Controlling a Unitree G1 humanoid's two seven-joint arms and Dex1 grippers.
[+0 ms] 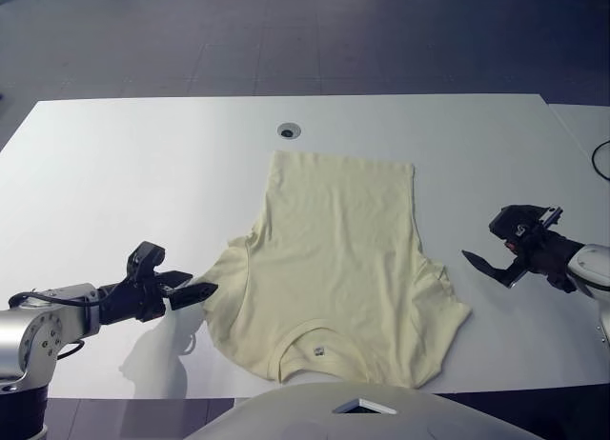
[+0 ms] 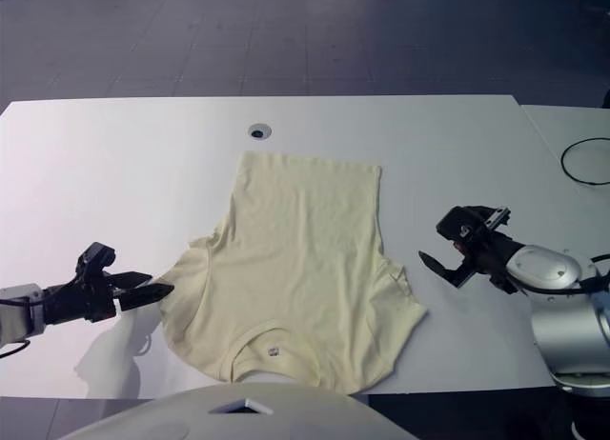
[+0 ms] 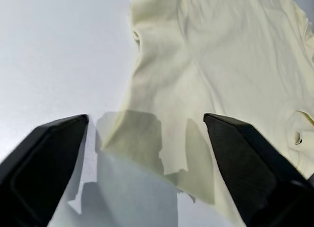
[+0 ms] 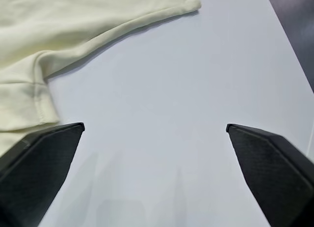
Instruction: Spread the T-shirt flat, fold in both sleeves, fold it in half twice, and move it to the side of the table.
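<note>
so t-shirt [image 1: 334,259] between left tool [image 3: 146,118], right tool [image 4: 155,125]

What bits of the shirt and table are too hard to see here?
- Tag in the T-shirt collar: too small to read in both eye views.
- Black cable: cut off by the right eye view's right edge.
- Round fitting in the table: too small to identify in both eye views.
- T-shirt's underside: hidden by the cloth itself in every view.
</note>
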